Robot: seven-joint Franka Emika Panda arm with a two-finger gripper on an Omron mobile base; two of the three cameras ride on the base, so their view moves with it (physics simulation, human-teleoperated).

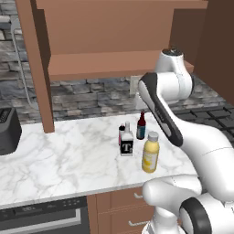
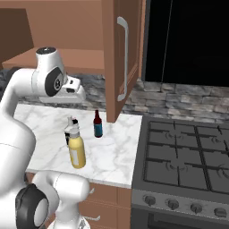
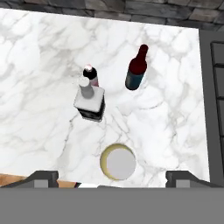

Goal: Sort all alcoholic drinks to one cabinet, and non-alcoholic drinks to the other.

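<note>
Four bottles stand grouped on the marble counter (image 1: 59,155). The alcoholic drinks are a whitish square bottle with a black label (image 1: 126,142) (image 3: 90,103) and a slim dark-red bottle with a red cap (image 1: 141,126) (image 2: 97,124) (image 3: 137,69). The non-alcoholic drinks are a stout yellow bottle with a grey cap (image 1: 150,153) (image 2: 77,151) (image 3: 118,162) and a tiny pink bottle (image 1: 121,132) (image 3: 89,73) just behind the whitish one. My gripper (image 3: 113,177) hangs high above them, looking straight down, open and holding nothing. The yellow bottle's cap lies just ahead of the gap between its fingertips (image 3: 41,177).
An open wall cabinet with a bare shelf (image 1: 114,64) hangs above the counter, its doors swung out at left (image 1: 39,68) and right (image 2: 118,58). A stove (image 2: 183,156) adjoins the counter's right end. A dark toaster (image 1: 8,130) sits far left.
</note>
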